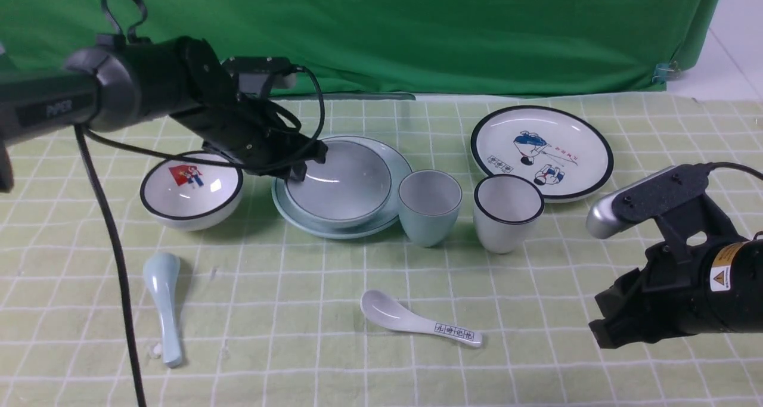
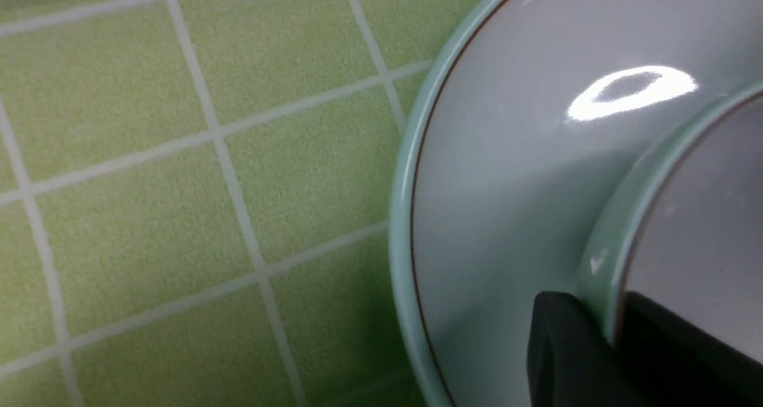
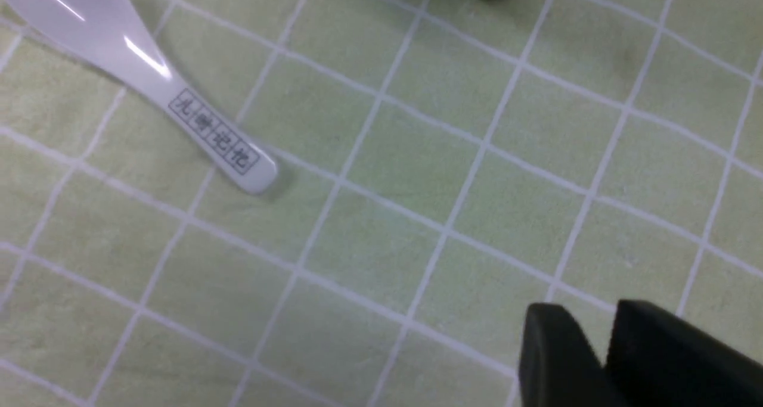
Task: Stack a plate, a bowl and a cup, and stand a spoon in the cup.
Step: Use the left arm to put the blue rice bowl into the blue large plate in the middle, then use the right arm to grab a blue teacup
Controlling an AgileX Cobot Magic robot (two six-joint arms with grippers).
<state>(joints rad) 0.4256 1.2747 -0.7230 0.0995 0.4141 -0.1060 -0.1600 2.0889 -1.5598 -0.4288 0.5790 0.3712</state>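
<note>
- "PiPER" on the left arm [image 1: 47, 110], over at ten o'clock
- "儿时记忆", boxed, on the white spoon's handle [image 1: 456, 332], near six
- A warning triangle with an exclamation mark on the right arm's label [image 1: 720, 276], four o'clock; its small print is unreadable
- Red letters, perhaps "ARMY", and tiny boxed characters on the black-rimmed plate [image 1: 572, 177], two o'clock

A green curtain [image 1: 381, 31] hung behind the green tablecloth [image 1: 268, 335] with its pale grid, beside a whitish surface [image 1: 736, 49].

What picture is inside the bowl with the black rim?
Small figures on a red patch inside the bowl; the front view shows it best.
</note>
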